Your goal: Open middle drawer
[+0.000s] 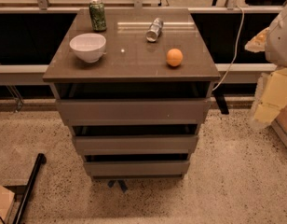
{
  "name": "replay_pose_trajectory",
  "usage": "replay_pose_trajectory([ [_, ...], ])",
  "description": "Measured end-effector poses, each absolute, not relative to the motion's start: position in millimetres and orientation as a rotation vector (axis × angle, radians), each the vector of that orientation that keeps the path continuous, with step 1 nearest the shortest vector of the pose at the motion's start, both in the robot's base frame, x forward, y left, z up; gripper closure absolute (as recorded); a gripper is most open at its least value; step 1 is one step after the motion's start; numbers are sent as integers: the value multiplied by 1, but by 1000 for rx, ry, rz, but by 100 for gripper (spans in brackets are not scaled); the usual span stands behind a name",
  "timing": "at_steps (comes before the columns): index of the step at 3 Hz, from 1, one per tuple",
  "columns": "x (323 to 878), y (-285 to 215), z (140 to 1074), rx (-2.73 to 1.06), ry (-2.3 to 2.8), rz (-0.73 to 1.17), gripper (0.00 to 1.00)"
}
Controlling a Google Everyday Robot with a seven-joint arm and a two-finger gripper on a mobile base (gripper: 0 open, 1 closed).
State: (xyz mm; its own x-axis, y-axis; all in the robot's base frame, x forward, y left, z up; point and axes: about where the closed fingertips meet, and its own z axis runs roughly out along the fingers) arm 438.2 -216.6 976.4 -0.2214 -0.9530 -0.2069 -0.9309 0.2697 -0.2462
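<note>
The grey-brown cabinet (129, 66) stands in the middle of the camera view with three flat, handleless drawer fronts. The middle drawer (135, 143) is the second panel down. It sits in line with the others, with a dark gap above it. The taller top front (133, 110) is above it and the narrowest bottom front (136, 168) is below. My gripper (257, 40) is at the far right edge, on the end of the white arm (279, 31). It is higher than the cabinet top, well to the right of the drawers, and touches nothing.
On the cabinet top stand a green can (97, 15), a white bowl (88, 46), a silver can on its side (154, 29) and an orange (174, 57). My gripper's yellowish fingers are at the right. A black pole (29, 185) lies on the floor at the left.
</note>
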Motion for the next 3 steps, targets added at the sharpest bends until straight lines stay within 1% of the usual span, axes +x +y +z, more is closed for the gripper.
replay_pose_trajectory([
  [1,438,-217,976,-1724,2231,-99,0],
  [2,443,-218,968,-1698,2227,-147,0],
  [3,458,-219,942,-1586,2259,-130,0],
])
